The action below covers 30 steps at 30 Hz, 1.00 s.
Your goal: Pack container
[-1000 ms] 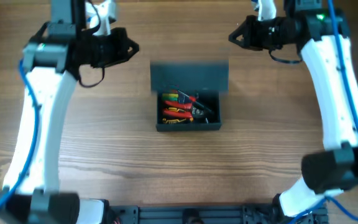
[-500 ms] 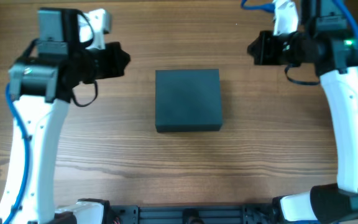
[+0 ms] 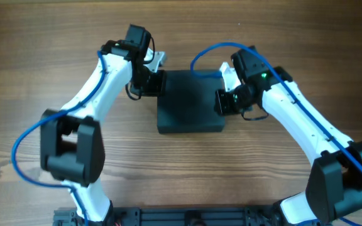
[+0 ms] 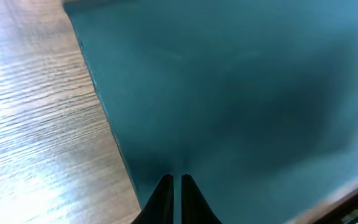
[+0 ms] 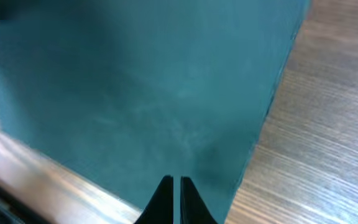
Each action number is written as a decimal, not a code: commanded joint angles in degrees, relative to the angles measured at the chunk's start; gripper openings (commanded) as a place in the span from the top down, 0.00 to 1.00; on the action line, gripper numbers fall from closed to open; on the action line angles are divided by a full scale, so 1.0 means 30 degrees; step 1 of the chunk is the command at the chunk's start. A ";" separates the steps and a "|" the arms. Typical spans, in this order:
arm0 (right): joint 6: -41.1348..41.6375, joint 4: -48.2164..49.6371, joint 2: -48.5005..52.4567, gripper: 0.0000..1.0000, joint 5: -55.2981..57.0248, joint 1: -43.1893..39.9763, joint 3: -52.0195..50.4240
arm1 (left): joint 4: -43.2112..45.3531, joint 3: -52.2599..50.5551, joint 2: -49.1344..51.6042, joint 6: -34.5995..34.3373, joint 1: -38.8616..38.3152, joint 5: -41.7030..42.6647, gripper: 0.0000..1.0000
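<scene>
One closed teal-grey container (image 3: 190,103)

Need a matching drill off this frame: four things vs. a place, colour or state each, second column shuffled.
1 container
2 left gripper
3 right gripper
4 table

A brown wood grain
B fingers shut, near the container's far corner
C dark teal, closed
D fingers shut, about midway along the container's side

Pairs: 1-C, 2-B, 3-D, 4-A
</scene>
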 commanded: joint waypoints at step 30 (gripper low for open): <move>-0.2339 0.0248 -1.0826 0.74 1.3544 -0.2426 0.9311 | -0.2550 0.2426 -1.2189 0.2251 0.8495 -0.7016 0.00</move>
